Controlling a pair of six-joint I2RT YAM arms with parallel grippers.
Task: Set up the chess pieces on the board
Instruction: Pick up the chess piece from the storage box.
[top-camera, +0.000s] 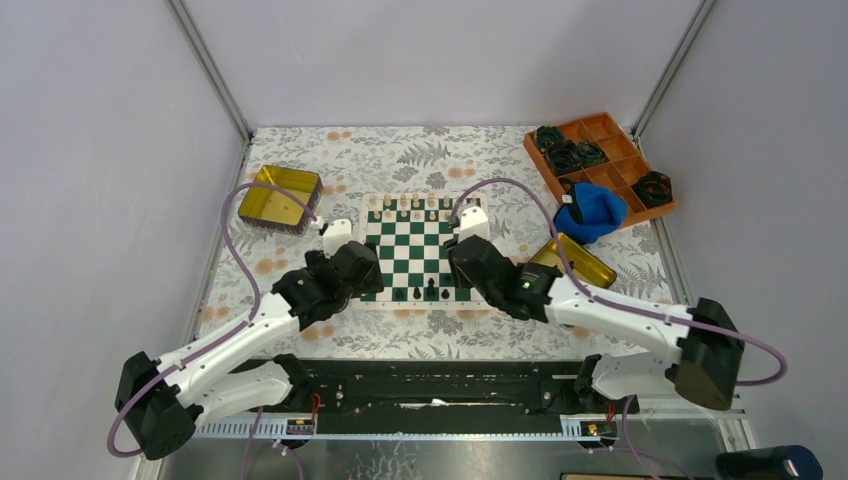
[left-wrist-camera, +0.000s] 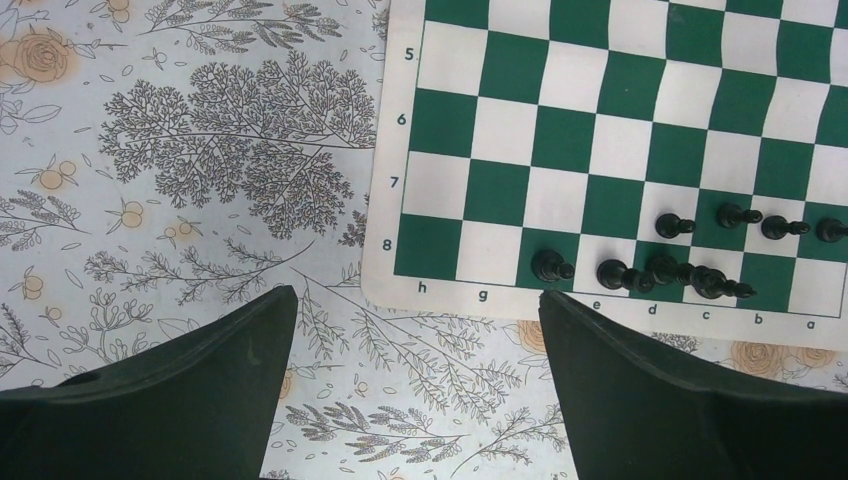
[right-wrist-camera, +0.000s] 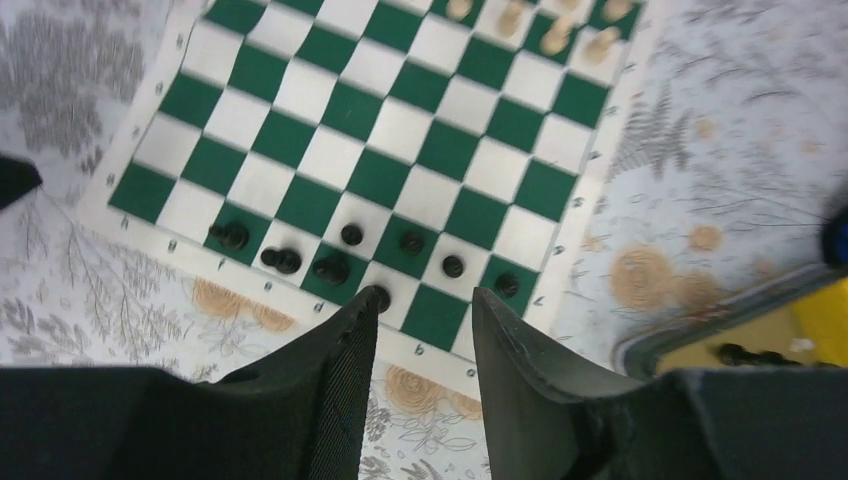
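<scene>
Currently, the board is partly set: several black pieces stand on its near rows, and cream pieces line the far edge, apparently incompletely. Left gripper is spread wide and empty. Right gripper is parted, holding nothing. The tin holds more.

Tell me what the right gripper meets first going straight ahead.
Likely the board, a bare green edge-row square; the black chess piece next to it could get clipped. Depth unclear.
</scene>
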